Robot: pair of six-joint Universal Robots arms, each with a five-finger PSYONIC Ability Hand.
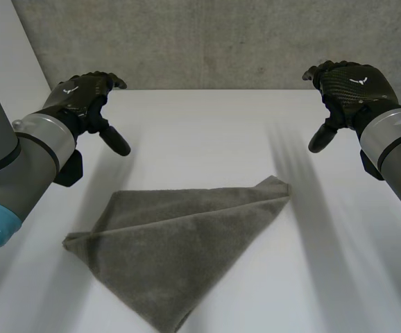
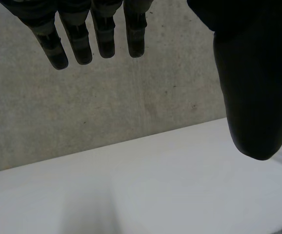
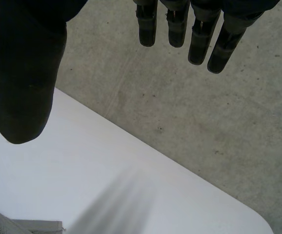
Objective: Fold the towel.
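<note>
So the towel is lying flat on the white table, toward the near side and roughly in the middle between the two arms. It's a grey, fuzzy one and it sits as a rough triangle: one corner points off toward the robot's right, one toward its left, and the third points at the near edge. At the right-hand corner you can make out a doubled layer, so it looks folded over on itself. Neither hand is touching it. The left hand hangs up in the air at the far left of the table, well apart from the towel, and the right hand does the same at the far right. Both are open and empty. In the left wrist view the fingers hang down loose and straight with the thumb spread well off to the side, and there's just bare table and the concrete wall past them. The right wrist view shows much the same, with relaxed fingers, thumb held wide and nothing between them. The wall runs right along the far edge of the table.
</note>
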